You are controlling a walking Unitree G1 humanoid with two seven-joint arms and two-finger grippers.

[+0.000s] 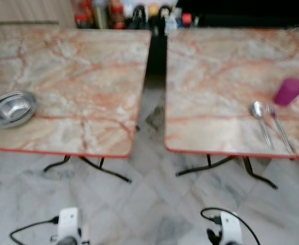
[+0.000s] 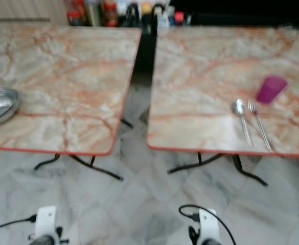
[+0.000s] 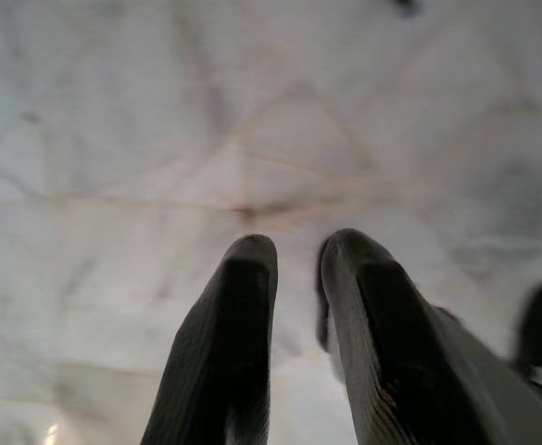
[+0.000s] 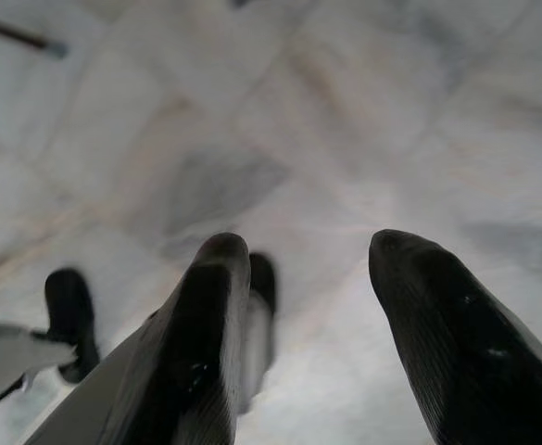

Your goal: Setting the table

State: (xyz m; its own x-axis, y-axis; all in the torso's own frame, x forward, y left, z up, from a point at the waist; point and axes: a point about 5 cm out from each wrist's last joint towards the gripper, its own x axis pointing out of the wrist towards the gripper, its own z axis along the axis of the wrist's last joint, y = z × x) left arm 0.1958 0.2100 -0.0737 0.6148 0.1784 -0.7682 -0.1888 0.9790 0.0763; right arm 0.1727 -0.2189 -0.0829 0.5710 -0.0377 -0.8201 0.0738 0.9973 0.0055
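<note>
A steel bowl (image 1: 10,108) sits at the left edge of the left marble table (image 1: 88,76). On the right marble table (image 1: 215,76), near its front right corner, a purple cup (image 1: 290,91) stands behind a spoon (image 1: 260,121) and a fork (image 1: 278,125) that lie side by side. Both arms hang low over the floor in front of the tables. My left gripper (image 3: 298,246) has a narrow gap between its fingers and holds nothing. My right gripper (image 4: 312,241) is open wide and empty.
A dark gap (image 1: 154,71) runs between the two tables, showing the marble tile floor (image 1: 154,204). Black metal legs (image 1: 106,171) stand under each table. Bottles and jars (image 1: 123,15) line the far edge.
</note>
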